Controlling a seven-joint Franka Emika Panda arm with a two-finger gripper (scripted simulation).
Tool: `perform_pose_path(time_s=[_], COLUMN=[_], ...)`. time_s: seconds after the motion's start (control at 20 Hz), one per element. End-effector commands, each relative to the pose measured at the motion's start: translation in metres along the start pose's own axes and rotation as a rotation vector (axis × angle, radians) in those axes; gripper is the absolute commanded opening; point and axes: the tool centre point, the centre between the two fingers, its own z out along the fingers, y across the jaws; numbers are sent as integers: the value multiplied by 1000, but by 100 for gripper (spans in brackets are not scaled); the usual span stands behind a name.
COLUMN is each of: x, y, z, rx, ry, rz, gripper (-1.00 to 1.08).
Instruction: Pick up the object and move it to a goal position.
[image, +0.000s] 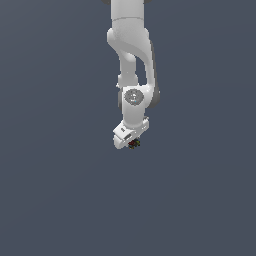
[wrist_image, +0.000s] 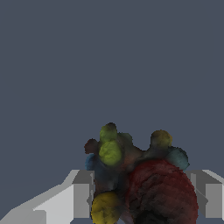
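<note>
The object (image: 133, 144) is a tiny dark lump with coloured specks, sitting right under the white hand of my arm in the exterior view. In the wrist view the object (wrist_image: 140, 179) fills the space between the two fingers, showing a large dark red lobe with yellow, green and blue knobs. My gripper (image: 132, 144) is shut on it, with one grey finger (wrist_image: 81, 192) pressed against one side and the other finger (wrist_image: 208, 194) against the opposite side. The fingertips are visible on either side of the object.
A plain dark grey-blue surface (image: 60, 200) fills the whole background in both views. No other objects or edges show.
</note>
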Motion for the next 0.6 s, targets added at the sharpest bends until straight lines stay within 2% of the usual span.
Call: perform_pose_path(time_s=[0.0,0.55], x=[-2,5], y=[-4,16], z=[5,-21], rx=[8,2], ry=[-8,-1], rz=[-2,-1], gripper=[-100,-100])
